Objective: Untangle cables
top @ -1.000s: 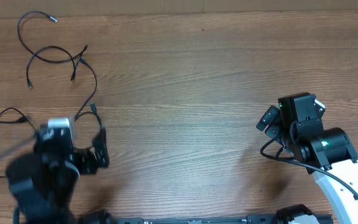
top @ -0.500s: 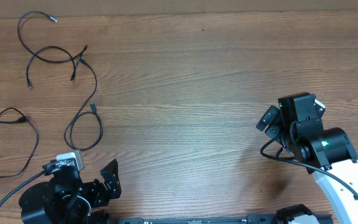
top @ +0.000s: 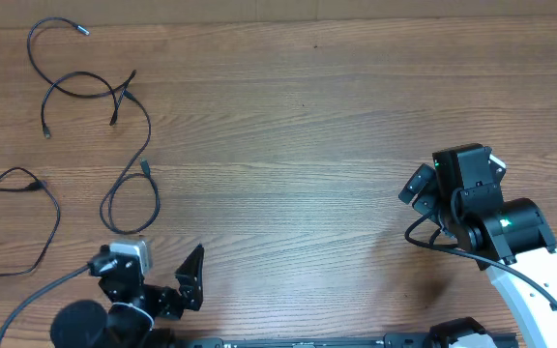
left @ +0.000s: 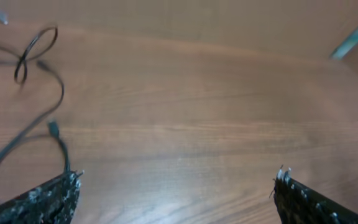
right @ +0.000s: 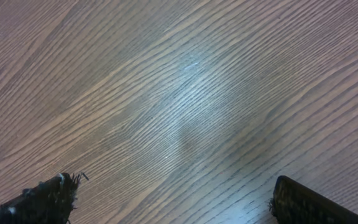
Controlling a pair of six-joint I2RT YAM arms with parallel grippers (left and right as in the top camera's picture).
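Thin black cables lie at the far left of the wooden table [top: 298, 116]. Two cross in a tangle [top: 122, 92] near the back; one runs down into a loop [top: 114, 208] with a plug at its end. A separate cable [top: 54, 208] curves at the left edge. My left gripper [top: 190, 280] is open and empty at the front edge, right of and nearer than the loop. The left wrist view shows the cables [left: 61, 93] to the far left of its open fingers [left: 178, 180]. My right gripper [top: 416, 184] is open and empty over bare wood [right: 173, 186], far from the cables.
The table's back edge runs along the top of the overhead view. In the left wrist view, a pale bar [left: 353, 34] shows at the upper right, past the table edge. The right arm's body [top: 511, 232] takes up the front right.
My left arm has pulled back from over the cable loop toward the front edge and shifted right, empty-handed. The cables lie as before. The right arm has not moved.
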